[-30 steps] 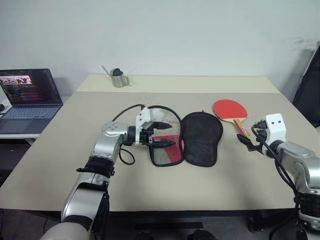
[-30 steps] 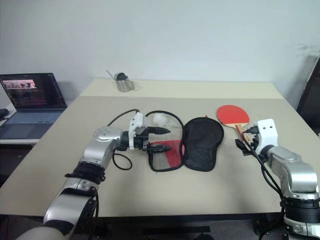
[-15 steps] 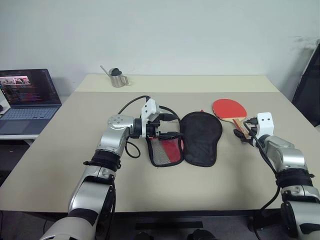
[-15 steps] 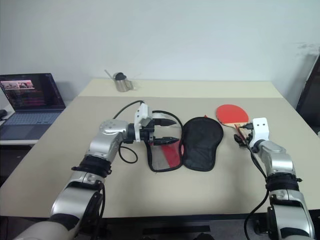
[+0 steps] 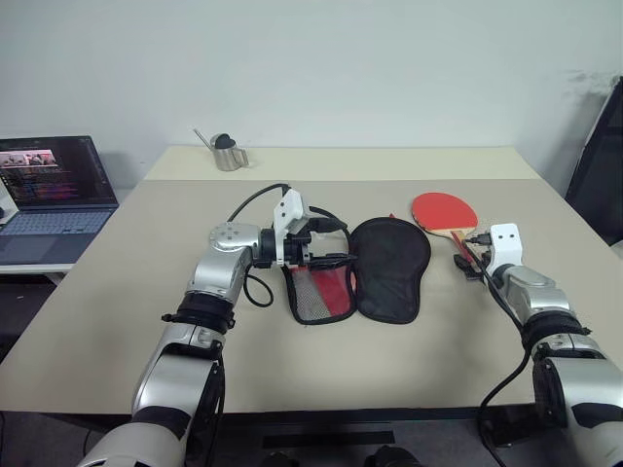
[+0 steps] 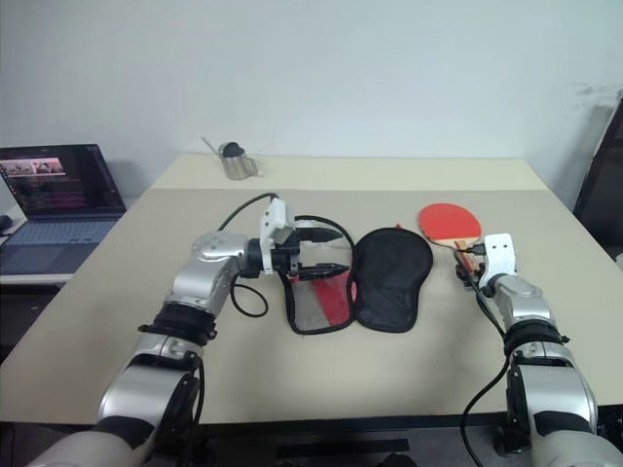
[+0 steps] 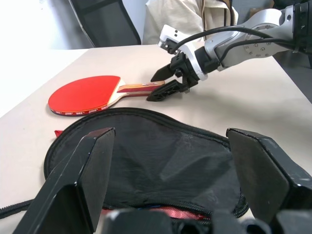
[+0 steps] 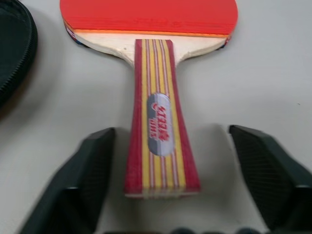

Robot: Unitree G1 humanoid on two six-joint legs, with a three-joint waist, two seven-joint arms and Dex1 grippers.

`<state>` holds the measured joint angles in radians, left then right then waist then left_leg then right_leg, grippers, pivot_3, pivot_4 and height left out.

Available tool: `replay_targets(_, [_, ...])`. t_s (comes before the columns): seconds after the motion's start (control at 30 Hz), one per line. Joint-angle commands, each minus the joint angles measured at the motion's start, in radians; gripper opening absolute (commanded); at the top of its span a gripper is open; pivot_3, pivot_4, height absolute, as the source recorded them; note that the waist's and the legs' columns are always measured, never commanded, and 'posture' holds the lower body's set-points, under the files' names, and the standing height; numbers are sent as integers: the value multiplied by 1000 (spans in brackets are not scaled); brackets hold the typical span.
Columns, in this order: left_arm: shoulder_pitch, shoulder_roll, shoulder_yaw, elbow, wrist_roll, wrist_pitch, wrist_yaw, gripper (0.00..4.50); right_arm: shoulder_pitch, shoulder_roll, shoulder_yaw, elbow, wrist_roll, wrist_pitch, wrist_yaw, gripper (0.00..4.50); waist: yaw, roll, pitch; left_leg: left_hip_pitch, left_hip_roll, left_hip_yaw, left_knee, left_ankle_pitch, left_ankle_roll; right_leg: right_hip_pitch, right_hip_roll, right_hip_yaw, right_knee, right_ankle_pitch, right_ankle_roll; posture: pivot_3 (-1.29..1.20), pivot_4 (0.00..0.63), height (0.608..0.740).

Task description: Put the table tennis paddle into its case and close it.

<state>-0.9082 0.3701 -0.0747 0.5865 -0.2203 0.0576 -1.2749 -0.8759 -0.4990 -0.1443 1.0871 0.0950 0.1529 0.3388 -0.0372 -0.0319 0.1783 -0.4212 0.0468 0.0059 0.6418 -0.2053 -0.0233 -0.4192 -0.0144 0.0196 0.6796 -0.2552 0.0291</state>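
Two end effectors: right end effector (image 8: 163, 187) spread astride wooden handle of round red rubber-faced paddle (image 5: 444, 211); left end effector (image 5: 329, 245) spread above unzipped red-and-black soft case (image 5: 391, 269)

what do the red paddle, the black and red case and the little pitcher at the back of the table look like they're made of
The round red table tennis paddle: matte rubber face on a pale wood blade, its layered edge showing, with a striped wooden handle.

The paddle-shaped black and red case: soft woven fabric, creased and limp, with a zip along its edge and pale grey mesh on the red half.

The small silvery pitcher: probably brushed metal, judging by its dull grey sheen.
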Motion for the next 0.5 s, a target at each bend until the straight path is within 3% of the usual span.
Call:
replay_targets(0.03, [-10, 9, 14, -30, -13, -16, 6, 3995, -17, -13, -20, 14, -2, -18, -25, 2577, 2, 0, 0, 0, 0, 0, 0, 0, 0, 0, 0, 0, 0, 0, 0, 0, 150, 740])
replay_targets(0.13, [-15, 6, 12, -20, -10, -22, 4, 3995, -8, -21, -27, 4, 2, -14, -43, 1539, 4, 0, 0, 0, 0, 0, 0, 0, 0, 0, 0, 0, 0, 0, 0, 0, 150, 740])
replay_targets(0.37, [-27, -7, 6, 2, -8, -38, -2, 3995, 75, -57, -50, -150, 20, 54, -76, 1496, 11, 1, 0, -1, 0, 0, 0, 0, 0, 0, -1, -1, 0, 0, 0, 0, 150, 740])
replay_targets(0.5, [-28, -9, 5, 4, -12, -40, -10, 3995, 248, -82, -105, -500, 71, 241, -62, 1496, 21, 2, 1, -4, -1, -1, 0, 0, 0, -1, -2, -2, -2, 0, 0, 0, 150, 740])
